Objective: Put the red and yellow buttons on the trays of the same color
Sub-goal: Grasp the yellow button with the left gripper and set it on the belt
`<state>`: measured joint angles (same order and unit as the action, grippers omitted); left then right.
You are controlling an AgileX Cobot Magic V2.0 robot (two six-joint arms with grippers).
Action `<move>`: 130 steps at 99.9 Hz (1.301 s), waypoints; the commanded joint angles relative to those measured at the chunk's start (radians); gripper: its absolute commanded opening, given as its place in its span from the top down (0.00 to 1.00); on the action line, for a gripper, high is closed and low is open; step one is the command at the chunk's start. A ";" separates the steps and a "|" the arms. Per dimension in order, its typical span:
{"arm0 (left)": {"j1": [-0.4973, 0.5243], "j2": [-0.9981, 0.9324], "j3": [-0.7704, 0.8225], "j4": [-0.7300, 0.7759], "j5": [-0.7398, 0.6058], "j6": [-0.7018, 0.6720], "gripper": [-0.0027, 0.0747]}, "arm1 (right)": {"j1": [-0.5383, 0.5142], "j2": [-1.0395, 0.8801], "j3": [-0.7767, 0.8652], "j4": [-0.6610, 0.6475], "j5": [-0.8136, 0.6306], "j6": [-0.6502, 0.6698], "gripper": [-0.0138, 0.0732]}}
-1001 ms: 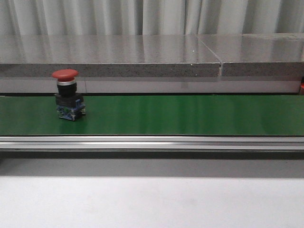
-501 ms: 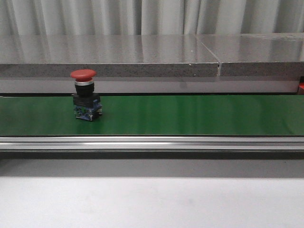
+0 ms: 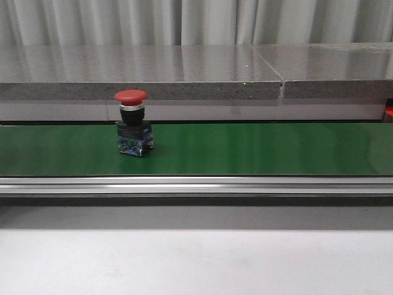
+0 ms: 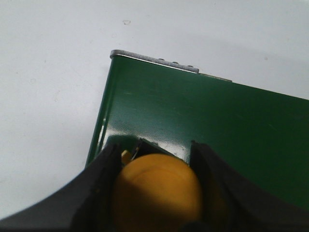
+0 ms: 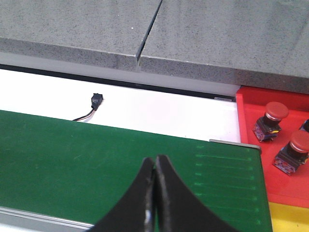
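Left to right: your left end effector [image 4: 157,193] clamps a yellow button [image 4: 157,191] over the green belt's [image 4: 203,121] end. The red button [image 3: 133,131] stands upright on the belt, with your empty, pinched right end effector [image 5: 155,193] waiting beside the red tray [image 5: 275,145].

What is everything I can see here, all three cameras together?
Belt: one, green, running across in front of the robot.
Ledge: grey stone slabs behind the belt.
Red button: one, upright on the belt, left of centre.
Red tray: one, past the belt's end, holding at least two red buttons.
Yellow tray: a corner, next to the red tray.
Yellow button: one, in the left gripper.
Left gripper: black, shut on the yellow button.
Right gripper: black, shut, empty, above the belt.
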<state>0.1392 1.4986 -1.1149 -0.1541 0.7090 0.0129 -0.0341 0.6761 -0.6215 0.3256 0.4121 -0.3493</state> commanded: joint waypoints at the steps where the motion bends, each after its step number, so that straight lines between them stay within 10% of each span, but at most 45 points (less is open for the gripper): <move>1: -0.007 -0.021 -0.025 -0.005 -0.054 0.003 0.99 | 0.002 -0.002 -0.024 0.007 -0.065 -0.010 0.92; 34: -0.007 0.038 -0.025 -0.005 -0.017 0.007 0.90 | 0.002 -0.002 -0.024 0.007 -0.065 -0.010 0.92; 67: -0.023 0.038 -0.025 -0.039 -0.011 0.033 0.06 | 0.002 -0.002 -0.024 0.007 -0.065 -0.010 0.92; 130: -0.167 -0.159 -0.091 -0.039 -0.122 0.085 0.11 | 0.002 -0.002 -0.024 0.007 -0.065 -0.010 0.92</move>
<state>-0.0022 1.4297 -1.1741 -0.1759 0.6504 0.0919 -0.0341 0.6761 -0.6215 0.3256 0.4121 -0.3493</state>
